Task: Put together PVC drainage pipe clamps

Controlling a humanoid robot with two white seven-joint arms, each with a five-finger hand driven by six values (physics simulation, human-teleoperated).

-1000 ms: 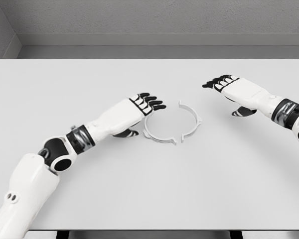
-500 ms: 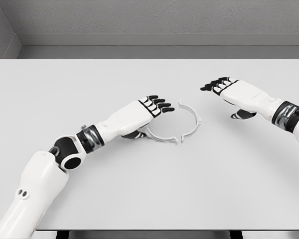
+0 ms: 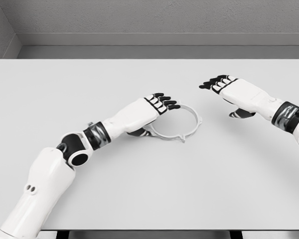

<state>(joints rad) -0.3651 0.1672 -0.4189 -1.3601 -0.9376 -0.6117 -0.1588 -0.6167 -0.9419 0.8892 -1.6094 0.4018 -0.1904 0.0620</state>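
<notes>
Clamp halves (image 3: 175, 125) lie flat on the worktop (image 3: 149, 189) as a thin white ring, its near-left arc tucked under the left hand (image 3: 157, 105) and its far-right arc bulging out beyond those fingertips. That left hand, reaching in from the lower left, sits over the ring's left side with fingers (image 3: 165, 103) extended forward and slightly apart, not wrapped round anything I can see; whether the thumb beneath touches the plastic is hidden. The two halves look closed up into a near-complete circle, with small lugs showing at the near seam just right of the hand, so the step in hand is probably pressing the halves together. The next move likely calls for steadying one half while the lugs are seated, without sliding the whole ring across the smooth top. Farther off and well apart from the ring, the right hand (image 3: 224, 85) hovers to its right, fingers loosely spread and empty, arm coming in from the right edge. The worktop is plain pale grey and otherwise bare here; beyond its far edge stands a rough grey wall (image 3: 149, 17).
</notes>
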